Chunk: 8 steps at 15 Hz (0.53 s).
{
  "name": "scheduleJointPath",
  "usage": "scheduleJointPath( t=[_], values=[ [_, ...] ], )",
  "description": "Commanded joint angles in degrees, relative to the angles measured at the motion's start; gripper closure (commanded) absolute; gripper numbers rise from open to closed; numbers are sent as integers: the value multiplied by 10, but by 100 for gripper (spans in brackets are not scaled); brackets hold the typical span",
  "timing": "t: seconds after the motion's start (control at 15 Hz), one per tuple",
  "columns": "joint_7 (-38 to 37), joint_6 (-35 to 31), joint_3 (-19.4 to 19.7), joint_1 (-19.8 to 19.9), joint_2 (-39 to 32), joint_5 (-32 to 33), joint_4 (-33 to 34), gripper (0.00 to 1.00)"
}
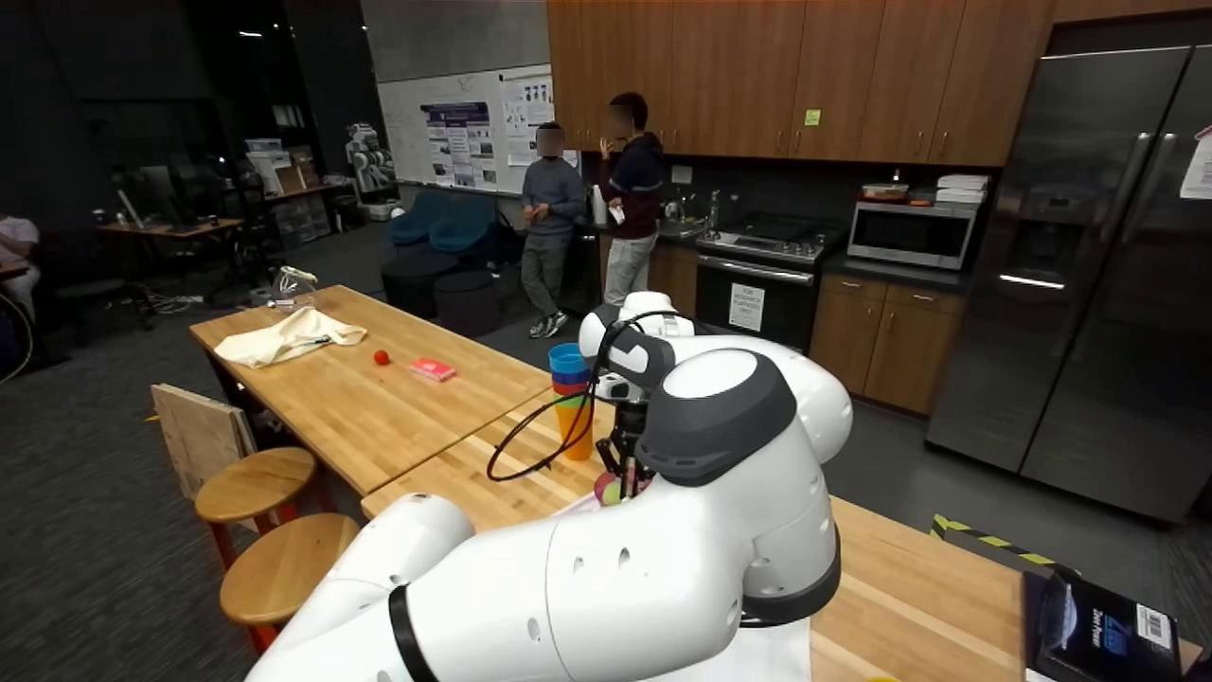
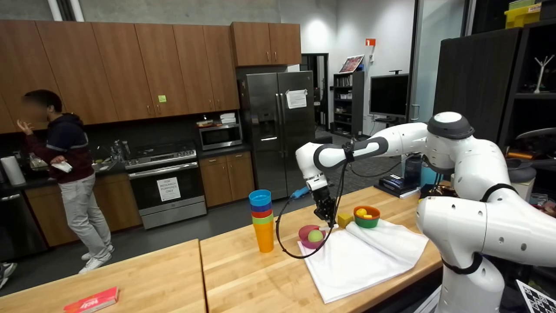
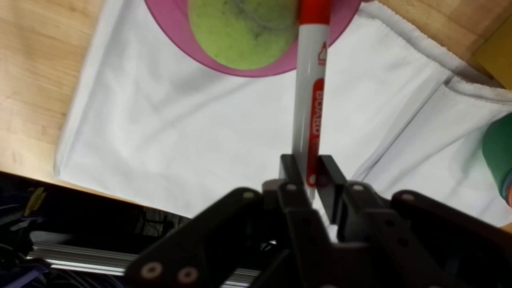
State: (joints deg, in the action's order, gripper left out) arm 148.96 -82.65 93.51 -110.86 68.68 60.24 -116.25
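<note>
My gripper [image 3: 309,174] is clamped on a red-capped marker [image 3: 310,80] — grab's done, cap [image 3: 315,12] over the pink bowl [image 3: 171,20] — so I'd guess just the release is left.

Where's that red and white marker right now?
In the wrist view, the board marker is a little right of centre, pinched in the gripper above the white cloth, its red end overlapping the pink bowl at the top.

Arched arm [image 2: 480,165], downward pincer [image 3: 307,170] in a tight grip
</note>
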Motion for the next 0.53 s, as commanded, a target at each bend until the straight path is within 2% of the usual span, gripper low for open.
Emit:
scheduleJointPath(
  t=[0.0,0.07,0.33,0.47],
  values=[
    [-14,7,10,-32,1,-3,24,58],
    [-5,4,2,-15,3,2,9,81],
    [-12,5,8,-29,4,2,17,59],
    [-12,5,8,-29,4,2,18,58]
  ],
)
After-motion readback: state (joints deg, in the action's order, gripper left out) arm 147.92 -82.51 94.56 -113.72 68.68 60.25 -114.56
